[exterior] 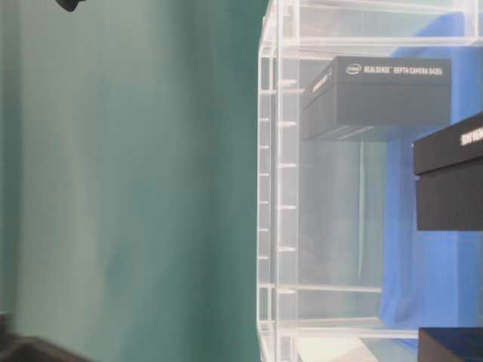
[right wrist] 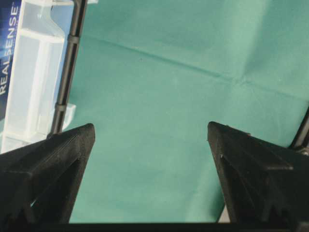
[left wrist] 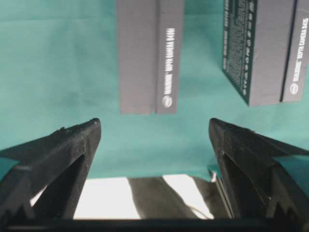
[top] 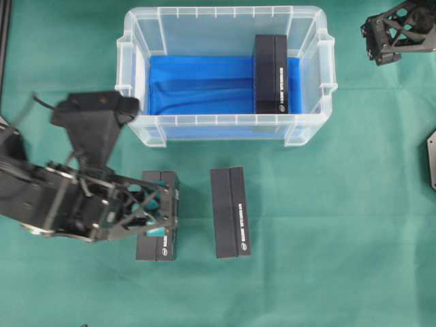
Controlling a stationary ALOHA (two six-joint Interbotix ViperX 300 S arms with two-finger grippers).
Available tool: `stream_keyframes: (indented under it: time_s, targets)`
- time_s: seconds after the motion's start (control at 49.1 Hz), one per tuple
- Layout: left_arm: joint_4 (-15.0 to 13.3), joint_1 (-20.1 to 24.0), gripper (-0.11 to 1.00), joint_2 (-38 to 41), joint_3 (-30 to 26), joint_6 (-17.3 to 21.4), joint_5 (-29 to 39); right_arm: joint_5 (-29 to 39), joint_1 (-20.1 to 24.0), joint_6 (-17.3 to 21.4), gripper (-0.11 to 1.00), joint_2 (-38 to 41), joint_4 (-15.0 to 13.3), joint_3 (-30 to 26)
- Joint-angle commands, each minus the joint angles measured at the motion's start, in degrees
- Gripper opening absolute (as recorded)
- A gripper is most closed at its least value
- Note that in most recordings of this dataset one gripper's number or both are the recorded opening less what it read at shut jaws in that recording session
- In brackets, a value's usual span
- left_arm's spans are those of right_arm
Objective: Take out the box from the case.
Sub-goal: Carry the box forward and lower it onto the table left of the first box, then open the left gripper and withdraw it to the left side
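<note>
The case [top: 225, 126], a clear plastic tub with a blue cloth on its floor, stands at the back middle of the green table. One black box [top: 270, 73] lies inside it against the right wall, and it shows hazily through the case wall [exterior: 377, 94] in the table-level view. My left gripper [top: 172, 211] hovers open over a second black box [top: 158, 245] on the table, holding nothing [left wrist: 154, 125]. Far off at the back right, my right gripper [top: 376, 42] is open above bare cloth [right wrist: 150, 128], with the case corner [right wrist: 34, 72] to its left.
A third black box [top: 230, 212] lies on the cloth in front of the case. The left wrist view shows two boxes [left wrist: 149, 53] [left wrist: 263, 48] ahead and the table edge below. A dark fixture [top: 431, 157] sits at the right edge.
</note>
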Motion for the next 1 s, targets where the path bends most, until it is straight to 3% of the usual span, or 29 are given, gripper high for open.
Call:
stream_keyframes:
  time_s: [0.0, 0.468, 0.835, 0.977]
  targets:
    - [0.4, 0.0, 0.99, -1.7, -3.2, 0.2, 2.8, -0.1, 0.2, 0.1, 0.91, -0.8, 0.0, -0.4]
    - [0.5, -0.4, 0.99, -3.2, -1.0, 0.1, 3.2, -0.1, 0.3, 0.0, 0.91, -0.7, 0.1, -0.4]
    - [0.2, -6.2, 0.99, -12.0, 8.8, -1.2, 3.2, 0.0, 0.2, 0.0, 0.91, -0.9, 0.1, -0.4]
    - [0.1, -9.0, 0.99, -16.4, 12.3, -4.5, 3.5, 0.4, 0.2, 0.0, 0.91, -0.9, 0.1, -0.4]
